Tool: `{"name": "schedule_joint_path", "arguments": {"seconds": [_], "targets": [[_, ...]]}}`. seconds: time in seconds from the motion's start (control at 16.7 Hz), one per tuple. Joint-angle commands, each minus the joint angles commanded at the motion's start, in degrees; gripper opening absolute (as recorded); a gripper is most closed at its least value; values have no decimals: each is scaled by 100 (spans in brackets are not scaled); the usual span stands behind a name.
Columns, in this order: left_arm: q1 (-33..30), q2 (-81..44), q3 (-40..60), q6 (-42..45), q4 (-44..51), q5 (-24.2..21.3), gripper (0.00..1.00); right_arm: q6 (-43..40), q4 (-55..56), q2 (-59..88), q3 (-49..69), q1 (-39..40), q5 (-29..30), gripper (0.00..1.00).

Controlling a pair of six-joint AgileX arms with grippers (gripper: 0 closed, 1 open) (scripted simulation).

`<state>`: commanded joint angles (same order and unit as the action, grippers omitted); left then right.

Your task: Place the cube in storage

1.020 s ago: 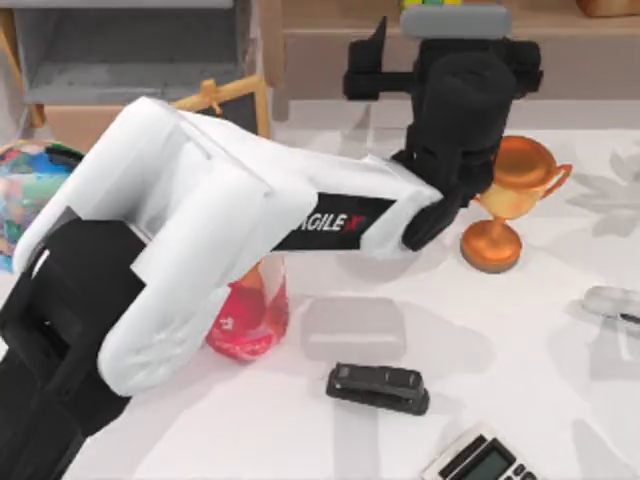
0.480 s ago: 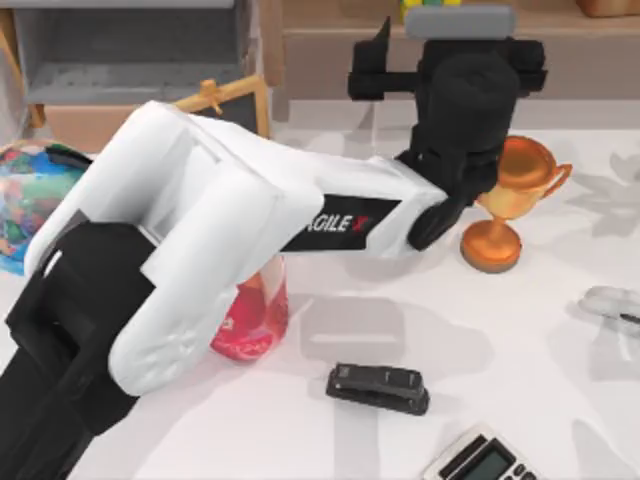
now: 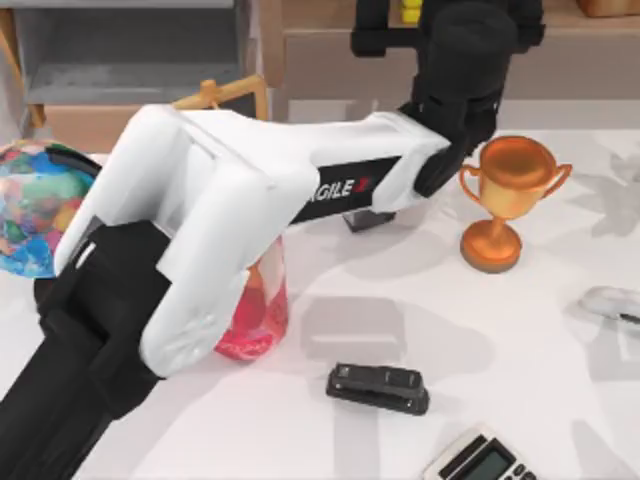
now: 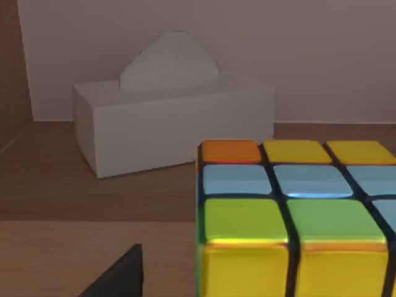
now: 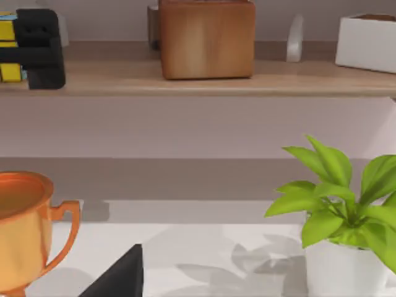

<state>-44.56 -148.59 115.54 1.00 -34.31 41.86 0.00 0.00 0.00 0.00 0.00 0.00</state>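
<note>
Yellow-tiled cube [image 4: 297, 216] in left hand [image 5: 38, 49] at shelf [image 5: 247, 85]

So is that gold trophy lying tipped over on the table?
No, the trophy stands upright on its round base on the table.

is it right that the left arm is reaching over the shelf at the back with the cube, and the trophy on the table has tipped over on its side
Not quite. The trophy stands upright on the table, as the top view shows. The rest holds: the left gripper is out over the shelf with the cube, seen in the right wrist view.
</note>
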Motion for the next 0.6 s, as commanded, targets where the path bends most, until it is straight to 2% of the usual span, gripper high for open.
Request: {"name": "schedule_joint_path", "arguments": {"seconds": [0.36,0.6], "targets": [[71,-191,229,-38,124,-86,100,0,0,0,0,0,0,100],[71,-191,229,-38,124,-86,70,0,0,0,0,0,0,100]]}}
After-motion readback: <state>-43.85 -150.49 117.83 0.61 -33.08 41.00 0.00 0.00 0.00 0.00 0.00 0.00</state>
